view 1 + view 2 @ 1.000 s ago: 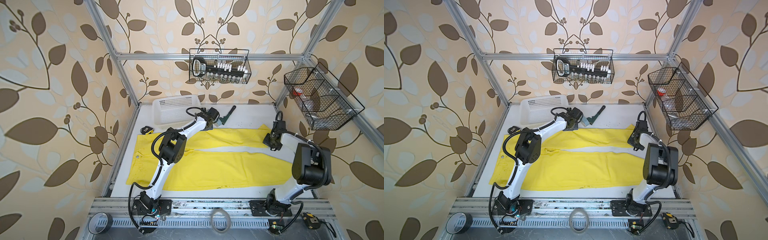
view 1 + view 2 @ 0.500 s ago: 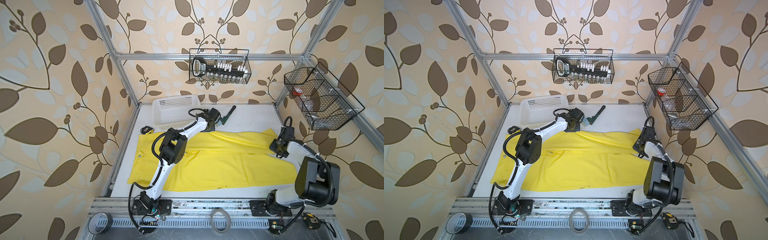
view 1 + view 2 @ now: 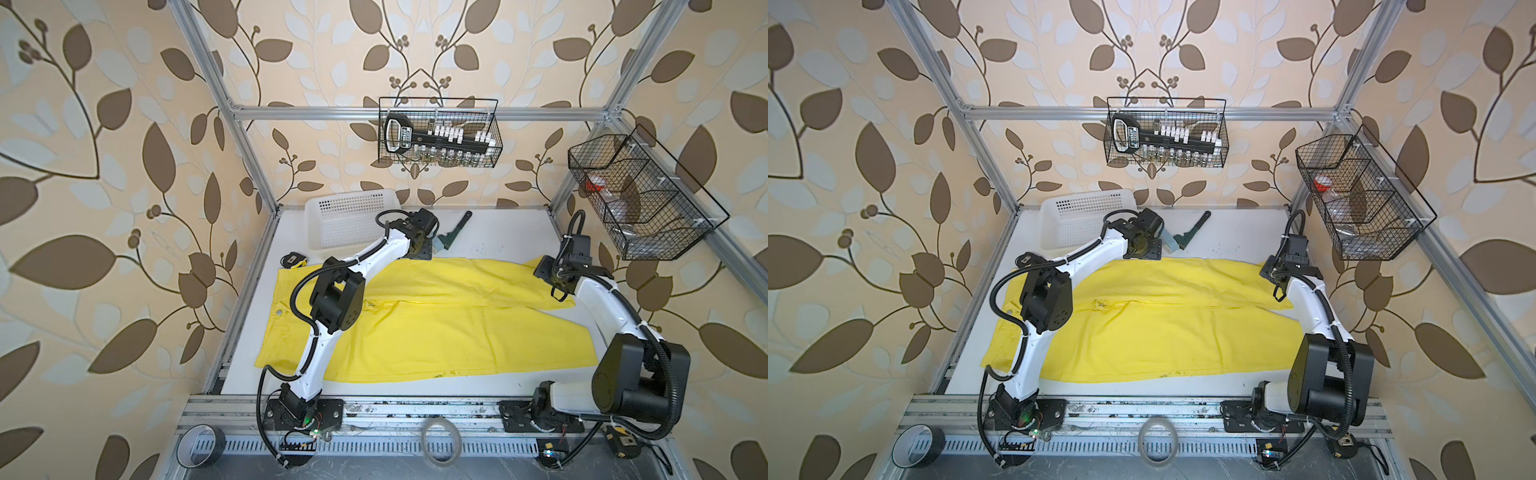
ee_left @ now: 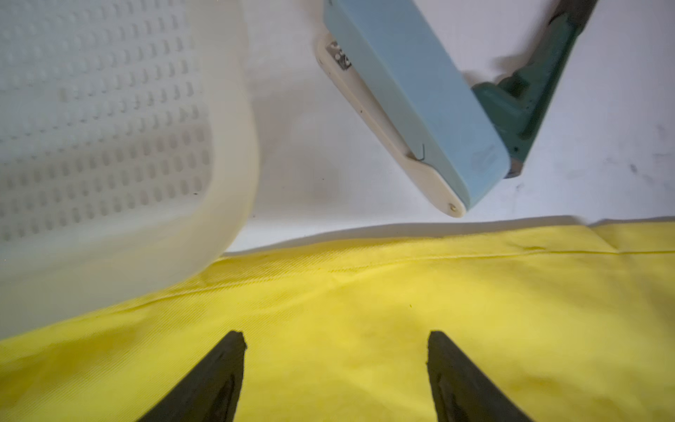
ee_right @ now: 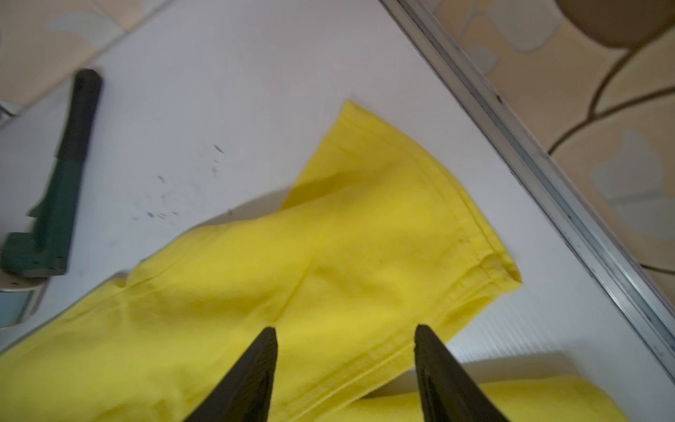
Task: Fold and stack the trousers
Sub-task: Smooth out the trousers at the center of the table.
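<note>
Across the white tabletop the trousers lie flat, waistband toward the left arm's side and legs running toward the right arm. Both top views show them, though the left arm crosses the waist and hides part of it. The left claw has its jaws apart over the cloth's far edge, holding nothing; whether the tips touch the fabric cannot be told. The right claw is likewise spread and empty, above the far leg's hem. Both wrist views cut the fingers off at the frame edge. The basket is blurred, and a blue stapler partly covers a green tool.
</note>
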### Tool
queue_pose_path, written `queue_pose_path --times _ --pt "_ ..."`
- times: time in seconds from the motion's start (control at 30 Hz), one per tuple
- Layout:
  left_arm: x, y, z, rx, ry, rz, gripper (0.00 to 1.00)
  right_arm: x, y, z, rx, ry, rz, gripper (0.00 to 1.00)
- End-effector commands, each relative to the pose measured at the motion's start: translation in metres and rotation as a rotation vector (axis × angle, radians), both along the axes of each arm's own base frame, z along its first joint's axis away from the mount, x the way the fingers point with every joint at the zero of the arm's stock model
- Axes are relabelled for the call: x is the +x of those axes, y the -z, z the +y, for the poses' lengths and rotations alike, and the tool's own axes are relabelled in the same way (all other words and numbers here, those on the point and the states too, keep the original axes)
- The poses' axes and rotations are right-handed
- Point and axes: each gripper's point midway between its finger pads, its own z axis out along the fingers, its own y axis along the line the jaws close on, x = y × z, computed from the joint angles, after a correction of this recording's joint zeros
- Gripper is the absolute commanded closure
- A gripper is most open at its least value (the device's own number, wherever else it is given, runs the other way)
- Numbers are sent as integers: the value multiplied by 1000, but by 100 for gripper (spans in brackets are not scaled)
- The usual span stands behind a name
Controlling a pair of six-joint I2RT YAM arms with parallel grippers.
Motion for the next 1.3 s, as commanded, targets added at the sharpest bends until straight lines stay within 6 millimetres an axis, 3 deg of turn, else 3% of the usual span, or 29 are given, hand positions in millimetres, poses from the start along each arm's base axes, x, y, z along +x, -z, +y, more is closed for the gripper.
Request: queue_pose_path --times 0.0,0.17,0.33,0.47,0.57,0.7,0.83,0.93,1.03,1.17,1.27 --pt "-29 -71 28 3 12 -69 16 21 11 20 81 -63 1 38" --pt "-71 -68 83 13 -44 1 12 49 48 40 141 -121 25 33" --pt "-103 -56 154 -10 -149 63 9 62 83 39 145 -132 91 27" --pt "-124 -46 215 -26 -280 110 7 53 118 28 178 -97 174 27" --pt "-138 -45 257 -34 -387 113 4 40 132 18 174 -66 218 27" --pt "-150 -37 307 -81 -547 129 1 40 124 16 168 -63 210 27" --pt "-145 -27 345 -188 -714 127 1 54 81 25 141 -119 121 26" --pt "-128 -18 361 -238 -839 151 3 62 47 22 104 -129 67 24" --pt "-111 -6 372 -280 -977 167 7 67 32 21 115 -136 44 24" --pt "-94 11 385 -339 -1150 174 19 69 28 25 127 -143 37 24" --pt "-73 19 388 -375 -1187 170 26 68 30 30 135 -151 38 24"
